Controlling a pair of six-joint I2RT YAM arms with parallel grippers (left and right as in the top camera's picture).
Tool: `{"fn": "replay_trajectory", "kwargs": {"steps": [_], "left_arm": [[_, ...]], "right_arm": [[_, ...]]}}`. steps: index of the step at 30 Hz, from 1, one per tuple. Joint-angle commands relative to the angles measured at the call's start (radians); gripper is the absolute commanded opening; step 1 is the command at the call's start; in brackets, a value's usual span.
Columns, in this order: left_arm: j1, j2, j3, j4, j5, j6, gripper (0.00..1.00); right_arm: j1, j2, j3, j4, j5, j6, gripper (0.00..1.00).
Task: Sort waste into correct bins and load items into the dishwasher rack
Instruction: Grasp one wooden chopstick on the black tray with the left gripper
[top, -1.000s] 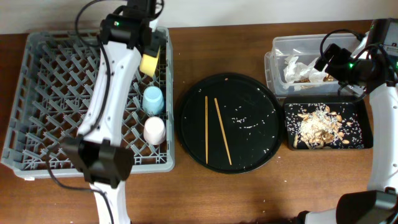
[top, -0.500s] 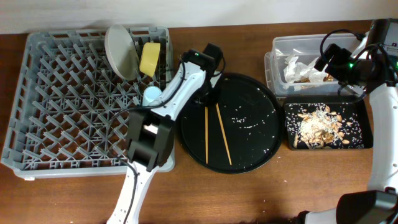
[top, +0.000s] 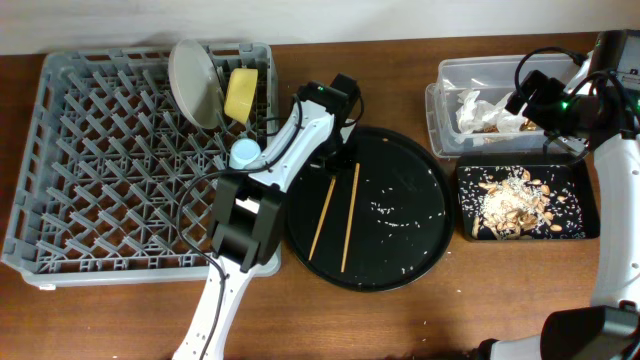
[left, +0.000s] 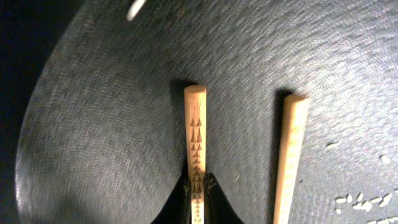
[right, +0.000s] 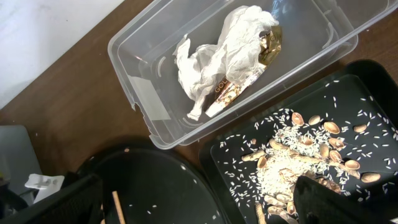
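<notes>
Two chopsticks (top: 350, 220) and stray crumbs (top: 385, 208) are left on the round tray (top: 415, 250); my left gripper (left: 196, 194) clamps one stick, with plate (top: 190, 70), bowl (top: 240, 95) and blue cup (top: 245, 152) already racked.

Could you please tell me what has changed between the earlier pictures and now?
The left gripper swung from over the dishwasher rack to the round black tray and closed on one chopstick; it and the other chopstick now slant, their free ends swung toward the rack. The yellow bowl, blue cup, clear tub, rectangular black tray and open right gripper stayed put.
</notes>
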Motion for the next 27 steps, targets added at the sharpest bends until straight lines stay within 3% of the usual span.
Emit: {"fn": "replay_trajectory", "kwargs": {"steps": [1, 7, 9, 11, 14, 17, 21, 24, 27], "left_arm": [[-0.003, 0.026, 0.080, -0.056, 0.002, 0.009, 0.04], [0.001, 0.026, 0.332, -0.198, -0.047, 0.034, 0.04], [0.021, 0.025, 0.578, -0.346, -0.143, 0.042, 0.04], [0.058, 0.005, 0.731, -0.378, -0.142, 0.057, 0.01], [0.132, -0.113, 0.769, -0.378, -0.180, 0.062, 0.01], [0.249, -0.301, 0.682, -0.378, -0.267, 0.080, 0.01], [0.367, -0.377, 0.345, -0.371, -0.356, 0.080, 0.01], [0.397, -0.377, 0.031, -0.220, -0.399, 0.130, 0.01], [0.398, -0.377, -0.142, -0.104, -0.412, 0.133, 0.03]], "right_arm": [[-0.005, 0.004, 0.008, 0.000, 0.012, -0.002, 0.98], [-0.005, 0.004, 0.008, 0.000, 0.012, -0.002, 0.99], [-0.005, 0.004, 0.008, 0.000, 0.012, -0.002, 0.98], [-0.005, 0.004, 0.008, 0.000, 0.012, -0.002, 0.98], [-0.005, 0.004, 0.008, 0.000, 0.012, -0.002, 0.98], [-0.005, 0.004, 0.008, 0.000, 0.012, -0.002, 0.98], [-0.005, 0.004, 0.008, 0.000, 0.012, -0.002, 0.98], [-0.005, 0.004, 0.008, 0.000, 0.012, -0.002, 0.98], [-0.005, 0.004, 0.008, 0.000, 0.012, -0.002, 0.98]]}}
